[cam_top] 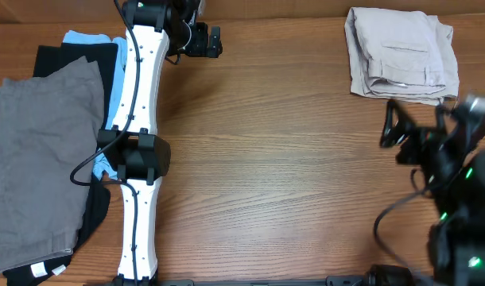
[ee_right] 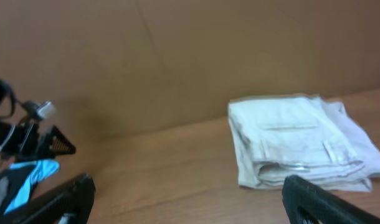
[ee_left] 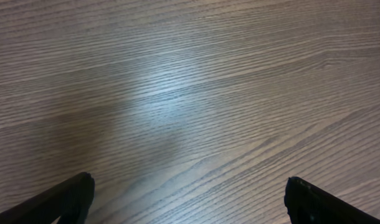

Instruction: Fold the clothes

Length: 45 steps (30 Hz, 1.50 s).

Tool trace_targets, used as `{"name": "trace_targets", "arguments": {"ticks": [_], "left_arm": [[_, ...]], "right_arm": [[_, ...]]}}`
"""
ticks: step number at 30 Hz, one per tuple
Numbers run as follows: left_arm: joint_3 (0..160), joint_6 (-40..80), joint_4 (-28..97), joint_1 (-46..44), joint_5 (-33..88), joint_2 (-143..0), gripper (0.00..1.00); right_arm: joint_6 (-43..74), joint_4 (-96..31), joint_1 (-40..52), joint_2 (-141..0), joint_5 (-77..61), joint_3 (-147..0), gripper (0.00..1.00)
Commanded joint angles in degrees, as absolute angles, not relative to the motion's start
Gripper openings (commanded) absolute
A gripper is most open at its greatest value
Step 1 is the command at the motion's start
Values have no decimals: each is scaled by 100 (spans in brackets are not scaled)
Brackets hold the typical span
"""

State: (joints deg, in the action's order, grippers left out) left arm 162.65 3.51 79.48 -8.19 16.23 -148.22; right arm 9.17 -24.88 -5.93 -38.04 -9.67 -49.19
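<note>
Right gripper [ee_right: 187, 185] spread; beige shorts [ee_right: 299, 140] folded beyond; white label [cam_top: 42, 270] illegible.

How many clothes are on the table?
4: folded beige shorts, far right; grey shorts, black garment and light blue garment piled left. More may hide underneath.

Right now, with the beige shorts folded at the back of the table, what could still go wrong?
1. The right gripper, its fingers open, hovers high above the table, clear of the folded beige shorts; a careless swing down could snag an edge and undo the fold.
2. The left arm lies along the pile of grey shorts, black garment and light blue garment, its cable looping over them; moving it might drag cloth along.
</note>
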Motion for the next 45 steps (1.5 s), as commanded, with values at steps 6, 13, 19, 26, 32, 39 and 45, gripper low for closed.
{"name": "trace_targets", "arguments": {"ticks": [6,13,19,26,32,39,45], "left_arm": [[16372,388,7946,-827,1608,-14796,100],[16372,388,7946,-827,1608,-14796,100],[16372,388,7946,-827,1608,-14796,100],[16372,388,7946,-827,1608,-14796,100],[16372,388,7946,-827,1608,-14796,100],[16372,388,7946,-827,1608,-14796,100],[16372,388,7946,-827,1608,-14796,100]], "right_arm": [[919,-1155,-445,-1890,-913,-2593,100],[917,-456,-322,-1007,-742,-1363,100],[917,-180,-220,-639,-510,-738,100],[915,-178,-220,-163,-493,-287,100],[917,-268,-220,-12,-497,-45,100],[915,-432,-220,-12,-456,-43,100],[915,-434,-220,-14,-456,-45,100]]}}
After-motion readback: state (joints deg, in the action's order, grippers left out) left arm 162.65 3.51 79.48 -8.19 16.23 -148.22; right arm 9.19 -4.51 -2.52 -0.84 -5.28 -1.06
